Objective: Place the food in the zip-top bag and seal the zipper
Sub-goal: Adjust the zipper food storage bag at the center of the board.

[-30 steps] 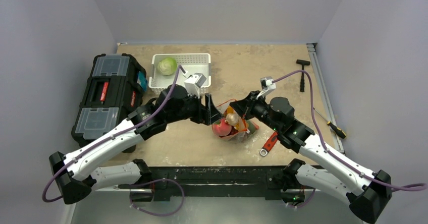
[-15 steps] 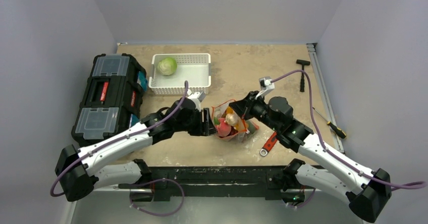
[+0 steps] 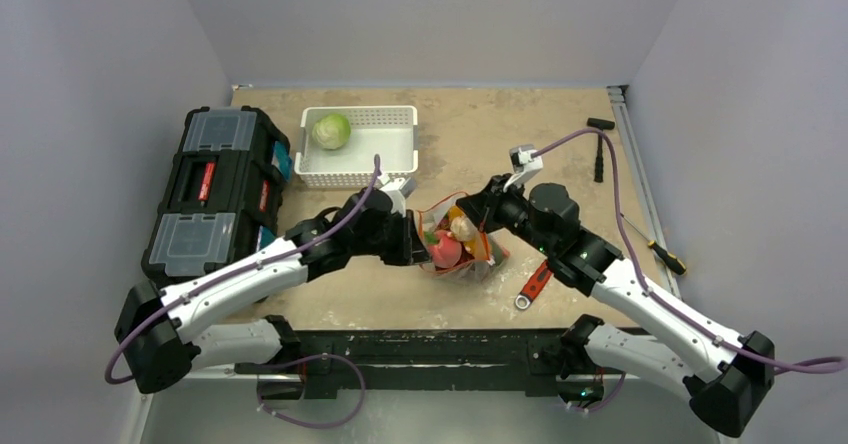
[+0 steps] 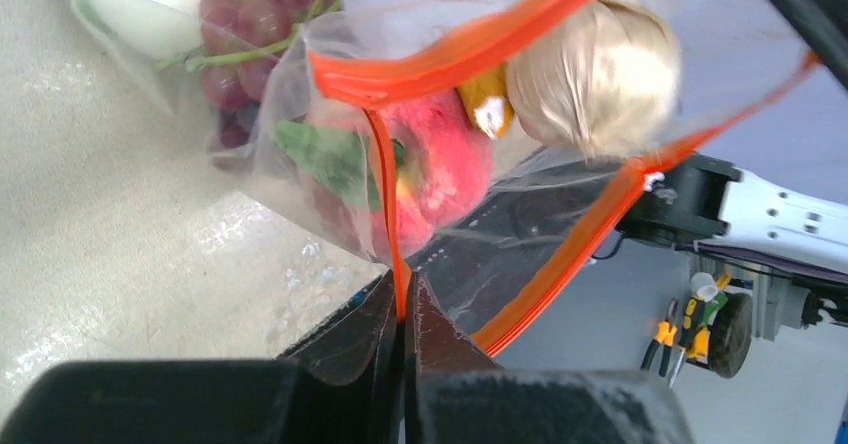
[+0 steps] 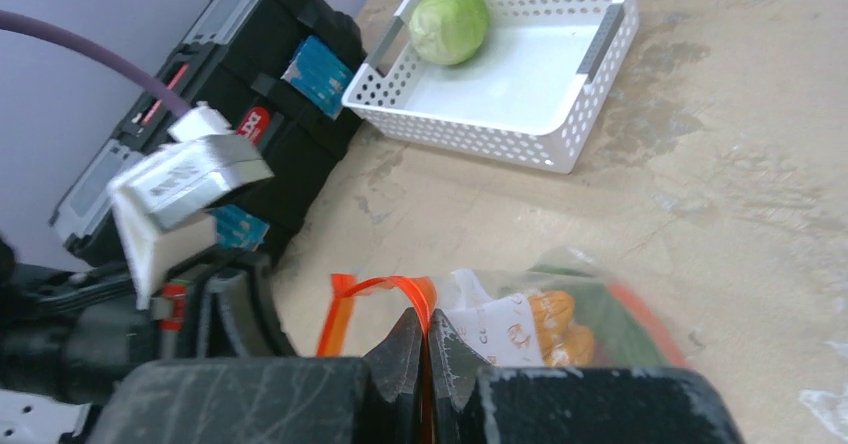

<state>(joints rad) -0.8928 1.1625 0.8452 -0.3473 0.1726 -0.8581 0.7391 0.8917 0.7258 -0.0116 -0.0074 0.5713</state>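
The left arm (image 3: 230,284) and right arm (image 3: 640,299) pair white shells with black joints and bases. A purple cable (image 3: 345,214) trails along each to a pale grey wrist camera (image 3: 521,158). The left tool (image 4: 403,309) and right tool (image 5: 425,329) are matt black and wedge-fingered; tiny green lights seemingly dot the right arm.

At table (image 3: 480,134) centre, zip-top bag (image 3: 468,264) with food (image 3: 445,251) inside, left gripper (image 3: 417,241) at its left and right gripper (image 3: 481,210) at its right; behind-left, basket (image 3: 372,114) holding cabbage (image 3: 331,130); far left, toolbox (image 3: 215,189); right-front of bag, wrench (image 3: 533,285); along right edge, screwdriver (image 3: 660,252).
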